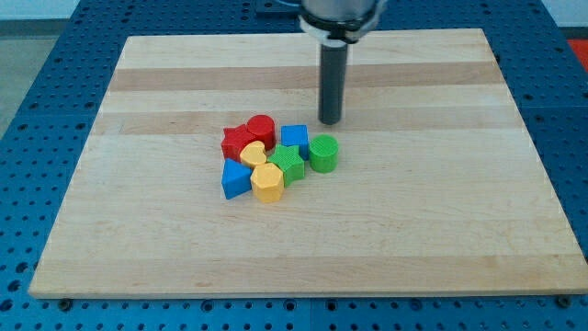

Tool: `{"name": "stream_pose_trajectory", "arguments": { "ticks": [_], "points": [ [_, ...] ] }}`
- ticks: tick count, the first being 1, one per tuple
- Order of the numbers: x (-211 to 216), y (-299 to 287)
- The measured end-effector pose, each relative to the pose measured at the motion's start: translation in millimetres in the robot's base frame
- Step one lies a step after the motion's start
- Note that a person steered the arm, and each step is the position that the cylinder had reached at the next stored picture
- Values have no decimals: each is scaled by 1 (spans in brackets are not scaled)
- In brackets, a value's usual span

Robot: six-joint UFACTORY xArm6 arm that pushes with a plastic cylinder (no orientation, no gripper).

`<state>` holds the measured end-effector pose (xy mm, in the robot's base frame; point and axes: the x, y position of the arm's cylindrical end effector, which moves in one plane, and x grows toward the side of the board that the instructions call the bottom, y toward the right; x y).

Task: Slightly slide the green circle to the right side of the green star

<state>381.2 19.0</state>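
Note:
The green circle (323,153) is a short green cylinder on the wooden board, just right of the green star (288,165) and touching or almost touching it. Both sit at the right end of a tight cluster of blocks near the board's middle. My tip (330,121) is the lower end of the dark rod, a little above the green circle in the view and apart from it, to the upper right of the blue block (294,138).
The cluster also holds a red circle (261,128), a red star (240,142), a yellow heart-like block (254,153), a yellow hexagon (267,182) and a blue triangle (235,178). The board's edge (303,292) borders blue pegboard.

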Motion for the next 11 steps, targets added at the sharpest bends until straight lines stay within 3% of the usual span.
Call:
{"name": "stream_pose_trajectory", "arguments": {
  "ticks": [4, 5, 7, 10, 11],
  "points": [
    [0, -35],
    [1, -18],
    [46, -4],
    [52, -7],
    [47, 35]
  ]
}}
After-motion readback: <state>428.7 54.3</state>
